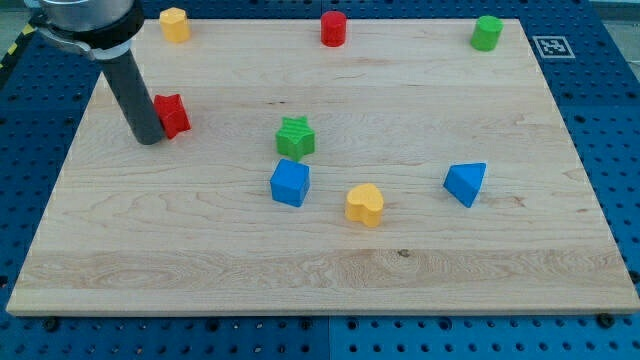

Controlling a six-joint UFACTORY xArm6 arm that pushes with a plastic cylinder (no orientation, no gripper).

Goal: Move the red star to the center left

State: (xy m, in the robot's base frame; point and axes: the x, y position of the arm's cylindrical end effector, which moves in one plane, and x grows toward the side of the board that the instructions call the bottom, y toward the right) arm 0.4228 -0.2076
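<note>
**Red star at the desk's left side, tip beside it**

The wooden desk [330, 250] is seen filling most of the view, set on a blue pegboard base [610, 120]. The dark rod is seen coming down from the view's top left, and my tip [148, 140] is planted on the wood just to the left of the red star [172, 114], touching it or very nearly so (the rod covers the star's left edge, so contact cannot be judged). No claw is carried by this arm, so no open or closed state can be told.

The red star is found near the left edge, somewhat above mid-height. Nearer the centre, a green star [295, 136] is placed just above a blue cube [290, 183]; a yellow heart-shaped block [365, 205] and a blue triangular block [465, 183] are spread to the right. Along the top edge, a yellow block [174, 24], a red cylinder [333, 28] and a green cylinder [487, 32] are lined up, well apart.
</note>
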